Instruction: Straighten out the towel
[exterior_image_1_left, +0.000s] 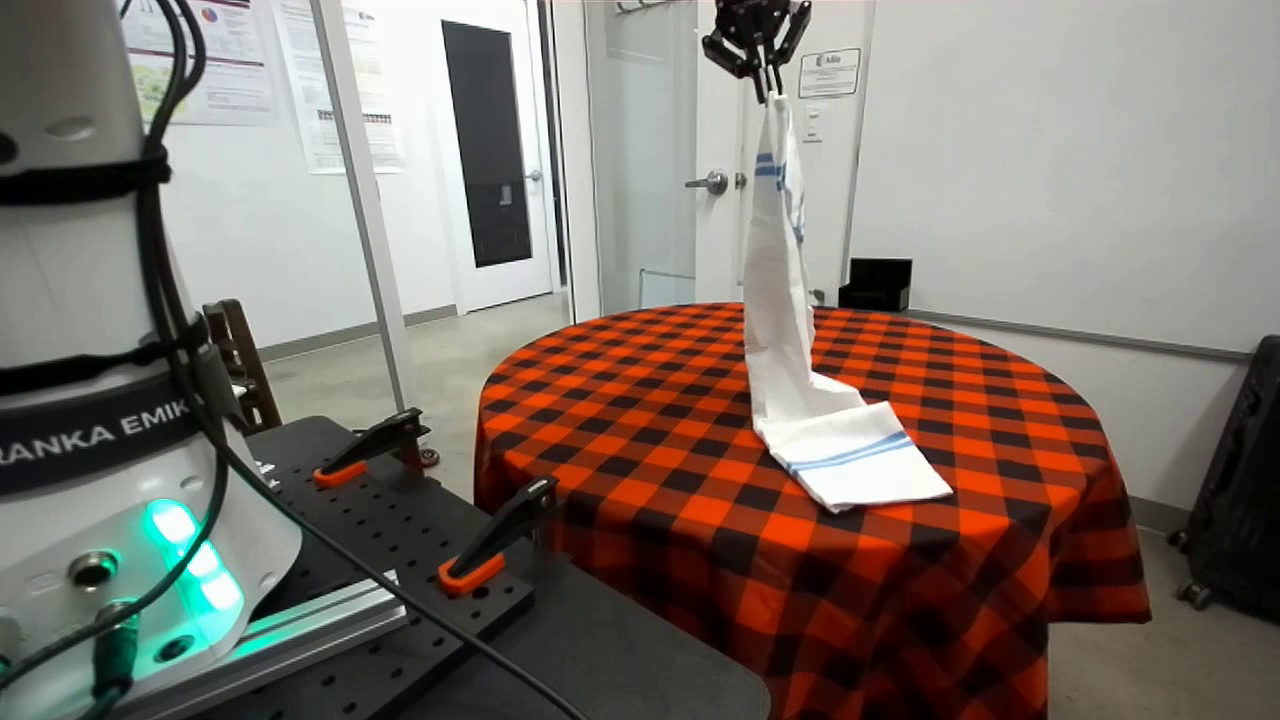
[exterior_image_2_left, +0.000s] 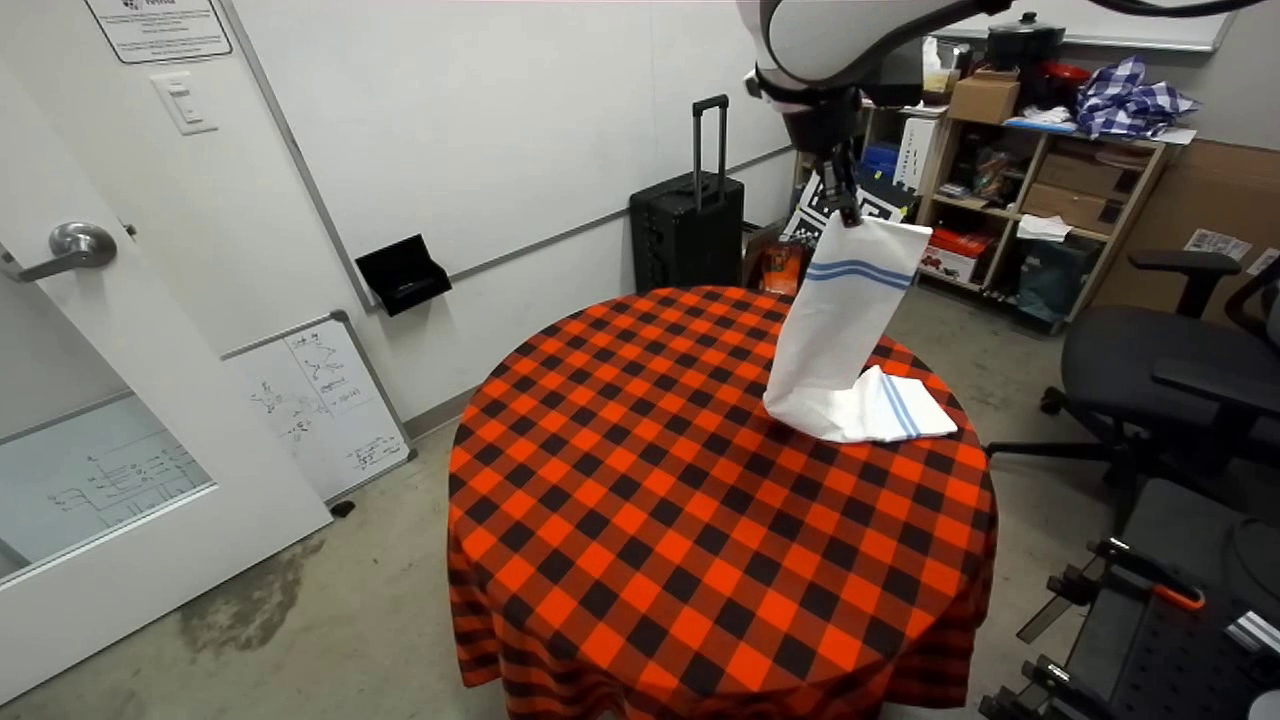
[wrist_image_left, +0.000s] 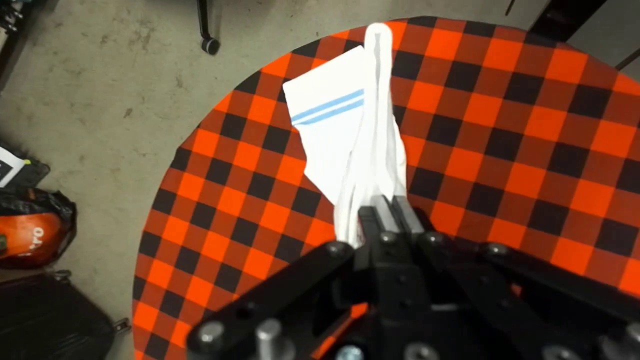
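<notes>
Tool (exterior_image_1_left: 769, 90): pinching towel (exterior_image_1_left: 776, 300); weak grip may slip.
Lower end (exterior_image_1_left: 858, 462): on table (exterior_image_1_left: 640, 430), right in both exterior views; straight lowering may bunch it.

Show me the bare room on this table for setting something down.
Free: checked tablecloth between the striped towel and the sides facing the door and wall whiteboard. Crowded: the side nearest the office chair, where the towel drapes down from the tool.

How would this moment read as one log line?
gripper: closed on towel | towel: one end raised, other on tablecloth | straightening: unfinished
</notes>
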